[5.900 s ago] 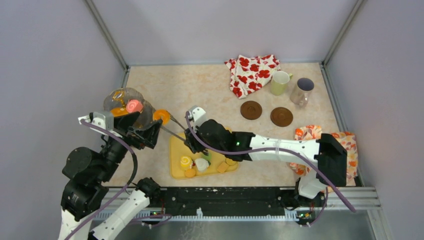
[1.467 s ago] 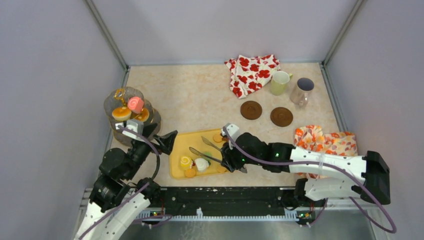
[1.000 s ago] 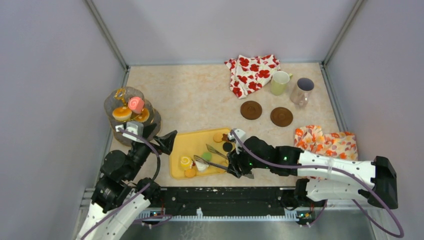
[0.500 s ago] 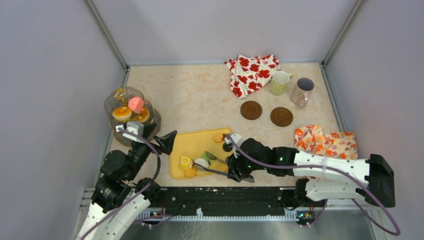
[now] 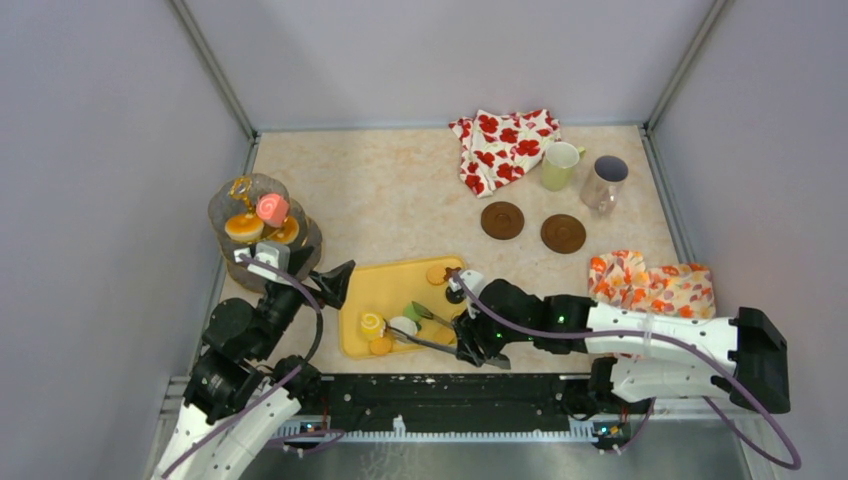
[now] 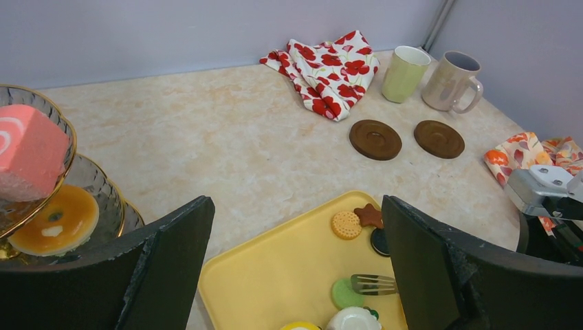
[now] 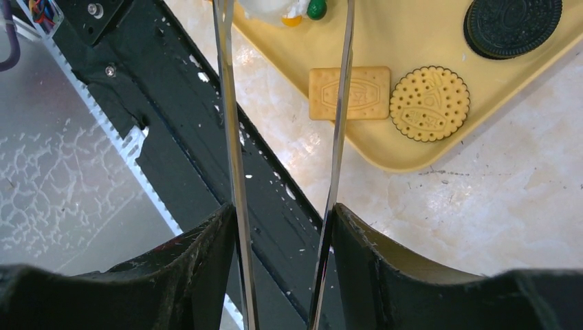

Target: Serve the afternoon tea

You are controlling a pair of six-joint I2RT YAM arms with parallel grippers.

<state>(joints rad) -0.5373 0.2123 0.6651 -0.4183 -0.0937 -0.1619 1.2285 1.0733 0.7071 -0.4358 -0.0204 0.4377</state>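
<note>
Between the fingers of the right pincer [image 7: 282, 230], long metal tongs [image 7: 232, 137] are clamped by the handles, blades parted.

Ahead of that pincer, on the flat yellow plastic tray [image 5: 375, 290], the blades flank a white cream-topped toy cake [image 5: 403, 326], and one tip lies over a round green toy sweet [image 6: 344, 294]. To do the step well, I judge it should squeeze slowly so both blades meet the cake evenly, lift straight, and carry it level to the tiered glass stand [image 5: 215, 205] well ahead, which holds a pink swirl roll [image 6: 27, 151]. The left pincer [image 6: 294, 227] gapes wide and empty, with the stand beside it. A pale-yellow mug [image 5: 560, 165] and a greyish mug [image 5: 603, 180] stand far off to the right pincer's right. Beneath it lie a beige marbled tabletop [image 5: 400, 190] and a black rail [image 5: 450, 400], and plain grey walls [image 5: 450, 60] enclose everything.
</note>
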